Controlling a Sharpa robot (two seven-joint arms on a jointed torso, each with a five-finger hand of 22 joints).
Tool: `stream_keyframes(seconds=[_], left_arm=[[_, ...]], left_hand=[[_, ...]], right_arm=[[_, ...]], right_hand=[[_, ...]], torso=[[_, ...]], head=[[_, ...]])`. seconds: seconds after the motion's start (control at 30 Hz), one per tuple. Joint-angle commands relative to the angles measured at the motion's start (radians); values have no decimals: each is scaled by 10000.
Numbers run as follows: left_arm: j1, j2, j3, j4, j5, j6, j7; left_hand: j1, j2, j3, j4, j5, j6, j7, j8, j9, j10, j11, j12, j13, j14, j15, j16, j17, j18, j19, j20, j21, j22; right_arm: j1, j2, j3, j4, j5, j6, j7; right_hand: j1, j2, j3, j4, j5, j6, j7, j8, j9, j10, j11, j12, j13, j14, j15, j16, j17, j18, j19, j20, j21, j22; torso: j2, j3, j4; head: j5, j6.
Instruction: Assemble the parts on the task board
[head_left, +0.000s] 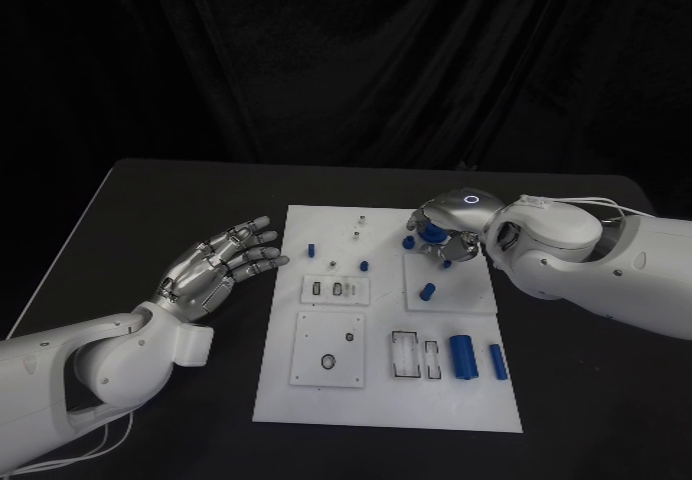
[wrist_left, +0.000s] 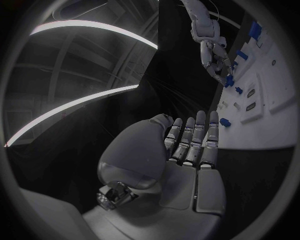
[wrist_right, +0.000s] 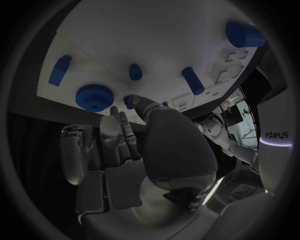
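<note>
The white task board (head_left: 378, 405) lies mid-table. My right hand (head_left: 447, 238) hovers low over its far right corner, fingers curled down. In the right wrist view, the thumb and a finger of that hand (wrist_right: 128, 132) are still apart near a small blue part (wrist_right: 129, 101), right beside a blue gear (wrist_right: 94, 97) lying on the board (wrist_right: 156, 40). The gear (head_left: 433, 232) sits under the hand. My left hand (head_left: 224, 265) floats open and flat just off the board's left edge, holding nothing; its fingers (wrist_left: 190, 140) are straight.
Loose blue parts lie on the board: a peg (head_left: 430, 292), several small pegs (head_left: 365, 266) (head_left: 315, 247), and two long cylinders (head_left: 463, 357) (head_left: 498, 362) near the front right. Recessed slots (head_left: 413, 355) sit beside the cylinders. The black table (head_left: 159, 200) surrounds the board.
</note>
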Motion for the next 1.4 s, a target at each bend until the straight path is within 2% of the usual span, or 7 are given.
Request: stream_keyframes(seconds=[0.03, 0.17, 0.3, 0.63, 0.73, 1.17, 1.4], left_arm=[[21, 29, 6, -14, 113, 176, 1050], [21, 47, 4, -49, 125, 184, 1039], [20, 70, 1, -84, 130, 201, 1035], [19, 117, -4, -155, 133, 237, 1032], [19, 134, -5, -182, 133, 247, 1037], [18, 199, -19, -280, 133, 292, 1019], [17, 243, -28, -337, 133, 317, 989]], left_hand=[[-115, 9, 78, -8, 10, 70, 8, 42, 10, 24, 84, 47, 14, -79, 8, 49, 11, -82, -78, 7, 43, 19], [-119, 21, 139, -31, 13, 65, 23, 44, 8, 30, 100, 57, 15, -99, 26, 55, 14, -93, -96, 14, 63, 33], [-119, 30, 169, -43, 15, 74, 27, 48, 8, 33, 105, 61, 16, -108, 31, 56, 15, -97, -106, 15, 71, 39], [-134, 103, 456, -138, 25, 126, 58, 77, 10, 43, 137, 88, 16, -157, 60, 86, 24, -124, -177, 16, 156, 100], [-136, 108, 485, -146, 27, 137, 59, 82, 11, 45, 138, 91, 16, -160, 61, 89, 25, -126, -183, 15, 165, 106], [-160, 128, 617, -180, 32, 158, 74, 96, 13, 54, 148, 104, 15, -175, 67, 104, 29, -136, -216, 11, 209, 137], [-174, 138, 678, -193, 36, 168, 83, 102, 13, 57, 152, 109, 15, -182, 70, 110, 31, -142, -231, 9, 229, 151]], right_arm=[[-39, 52, 7, -64, -96, -463, 126], [-52, 116, 7, -130, -96, -503, 127], [-58, 189, 7, -210, -96, -482, 126], [-114, 348, 8, -355, -96, -497, 213], [-152, 402, 8, -411, -96, -526, 250], [-295, 545, 8, -660, -96, -695, 507], [-321, 606, 8, -741, -96, -776, 620]], right_hand=[[26, 57, 13, -6, 2, 13, -22, -70, -11, 40, 47, -68, -17, -19, 66, -23, -9, -97, 34, 50, -62, 1629], [0, 99, -4, 43, -85, 36, -23, -121, -19, 78, 59, -115, -24, -25, 95, -31, -32, -91, 15, 79, -74, 1612], [-21, 120, -83, 101, -376, 89, -61, -214, -30, 114, 77, -209, -33, -102, 123, -92, -169, -59, -94, 117, -128, 1511], [-84, 226, -312, 297, -899, 701, -141, -177, 88, 380, 24, -293, 13, -101, 96, -101, -189, -55, -88, 112, -154, 1522], [-17, 255, -322, 304, -915, 875, -199, -171, 136, 601, -8, -273, 37, -92, 78, -100, -187, -55, -87, 97, -162, 1524], [311, 468, -178, 307, -748, 2091, -350, 94, 523, 1653, -195, -483, -24, -5, -41, -75, -123, -90, 52, -15, -128, 1667], [362, 500, -139, 307, -781, 2168, -327, 50, 576, 1948, -236, -593, -72, 48, -77, -65, -94, -80, 21, -54, -150, 1643]], torso=[[-2, 3, 3], [-4, 4, -12], [-12, 1, -11], [-15, 2, -16], [-18, 0, -16], [-18, 1, -13], [-15, 7, -12]], head=[[24, 27], [49, 51], [63, -14], [91, -11], [120, -74], [148, -90], [124, -86]])
